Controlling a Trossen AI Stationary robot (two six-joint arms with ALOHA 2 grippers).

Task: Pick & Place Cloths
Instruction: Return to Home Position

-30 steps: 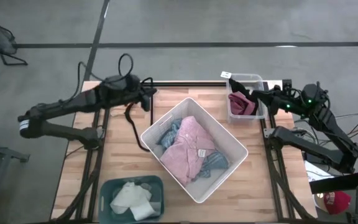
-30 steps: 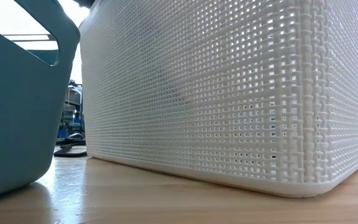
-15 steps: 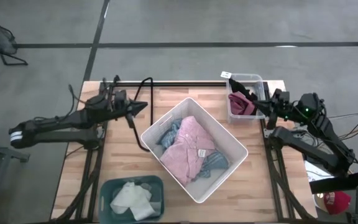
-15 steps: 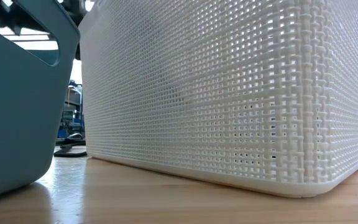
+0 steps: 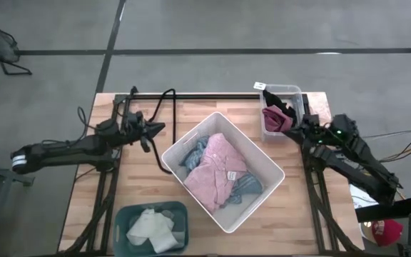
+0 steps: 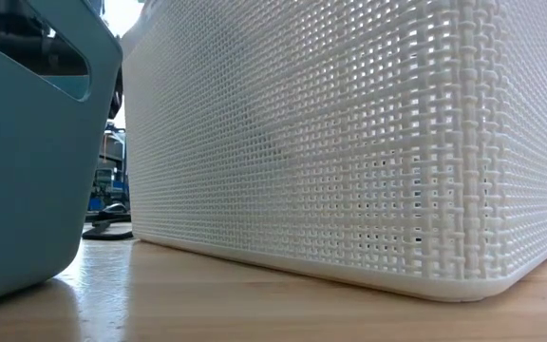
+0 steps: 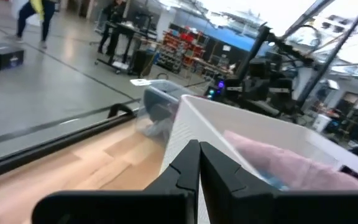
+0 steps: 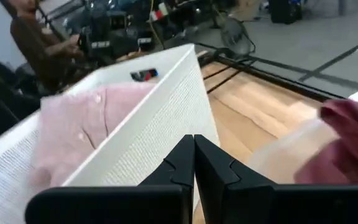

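Note:
A pink cloth (image 5: pixel 216 170) lies on top of a blue striped cloth (image 5: pixel 193 152) inside the white woven basket (image 5: pixel 266 158) at mid-table. A maroon cloth (image 5: pixel 275 118) and a black one (image 5: pixel 282 107) sit in the clear bin (image 5: pixel 296 91) at the far right. A cream-white cloth (image 5: pixel 150 228) fills the teal bin (image 5: pixel 127 213) at the near edge. My left gripper (image 5: pixel 160 127) (image 7: pixel 199 160) is shut and empty, left of the basket and pointing at it. My right gripper (image 5: pixel 297 129) (image 8: pixel 194 153) is shut and empty, just near of the clear bin.
A thin black cable (image 5: pixel 154 146) loops over the wood left of the basket. In the low view, the teal bin's wall (image 6: pixel 27 180) and the basket's wall (image 6: pixel 349 142) block most of what is behind them. A person (image 8: pixel 33 37) sits beyond the table. Bare wood lies between the basket and the far edge.
Both arms have drawn back and sunk, shut and empty. My left gripper has come down and toward the table's left and near edges. My right gripper has left the space over the clear bin, going down and toward the near edge. No cloth has moved.

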